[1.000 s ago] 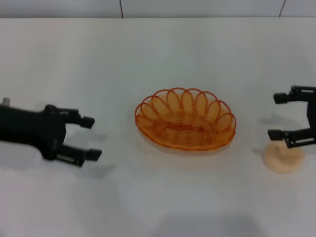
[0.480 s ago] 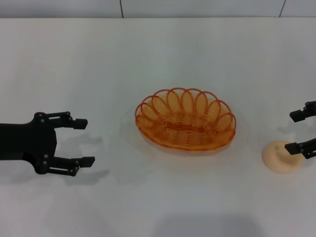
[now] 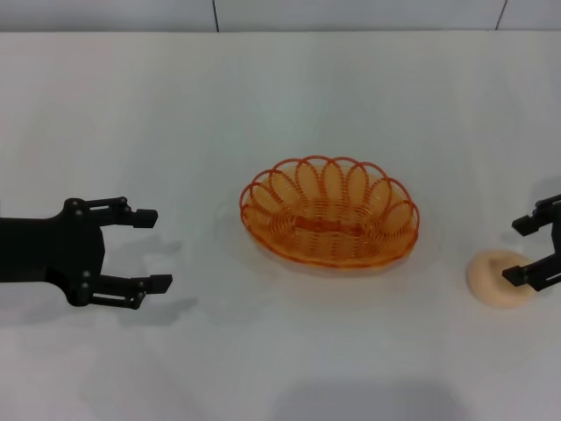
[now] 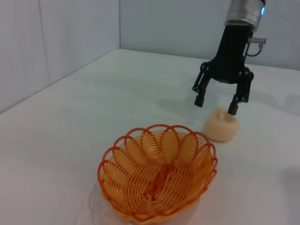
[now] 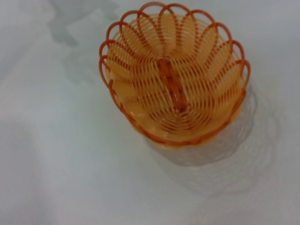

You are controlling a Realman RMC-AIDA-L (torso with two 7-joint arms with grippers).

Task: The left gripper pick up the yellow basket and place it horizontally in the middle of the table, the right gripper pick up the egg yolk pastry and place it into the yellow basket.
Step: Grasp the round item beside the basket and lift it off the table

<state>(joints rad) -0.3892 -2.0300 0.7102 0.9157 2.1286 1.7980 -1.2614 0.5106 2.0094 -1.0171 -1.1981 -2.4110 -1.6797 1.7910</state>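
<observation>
The yellow basket point(image 3: 329, 215) lies lengthwise across the middle of the white table point(image 3: 280, 105), empty; it also shows in the left wrist view point(image 4: 157, 180) and the right wrist view point(image 5: 173, 79). My left gripper point(image 3: 149, 248) is open and empty, well to the left of the basket. The egg yolk pastry point(image 3: 496, 279) sits on the table to the right of the basket. My right gripper point(image 3: 519, 251) is open at the pastry's right side. In the left wrist view the right gripper point(image 4: 218, 101) hangs just above the pastry point(image 4: 221, 124), one fingertip close to its top.
A grey wall point(image 3: 351, 13) runs along the table's far edge. Bare white table lies in front of and behind the basket.
My left gripper has barely moved. My right gripper has shifted right and lower beside the pastry. Basket and pastry have not moved.
</observation>
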